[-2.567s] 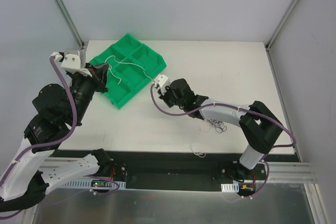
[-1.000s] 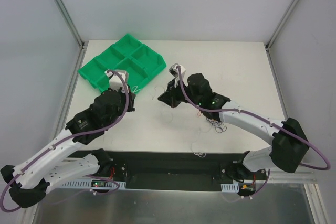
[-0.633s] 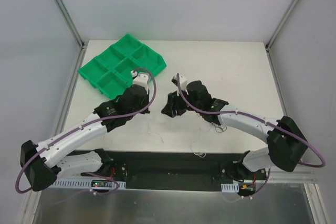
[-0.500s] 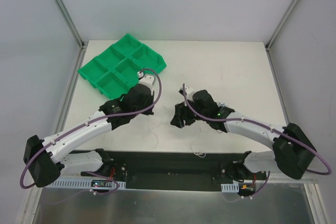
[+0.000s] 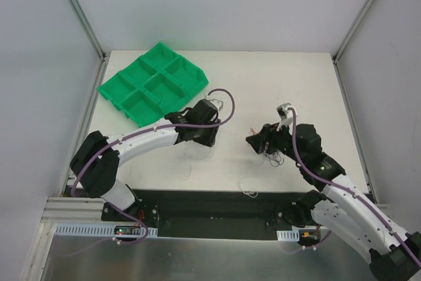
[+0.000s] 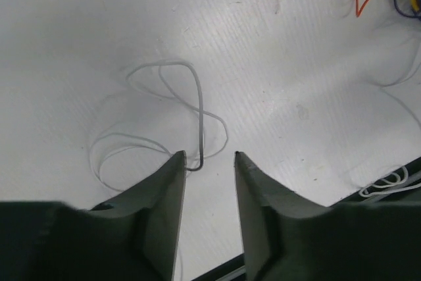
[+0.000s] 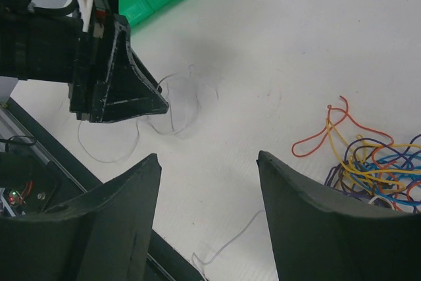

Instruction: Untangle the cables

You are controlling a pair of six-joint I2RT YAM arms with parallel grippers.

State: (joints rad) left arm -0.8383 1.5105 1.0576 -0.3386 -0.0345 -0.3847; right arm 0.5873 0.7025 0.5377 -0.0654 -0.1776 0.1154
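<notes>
Both empty w/ jaws apart: L gripper (image 6: 208, 157) narrowly, straddling the loose white wire (image 6: 199, 106) well left of the coloured tangle (image 7: 368, 162), R gripper (image 7: 209, 159) wide, just beside it, so if R bites several strands at once, I'd prob tighten the knot.

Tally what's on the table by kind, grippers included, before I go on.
Left gripper, right gripper: 2
Green compartment tray: 1
Coloured wire tangle: 1
Looped white wire, near-edge white wire: 2
Total: 6
</notes>
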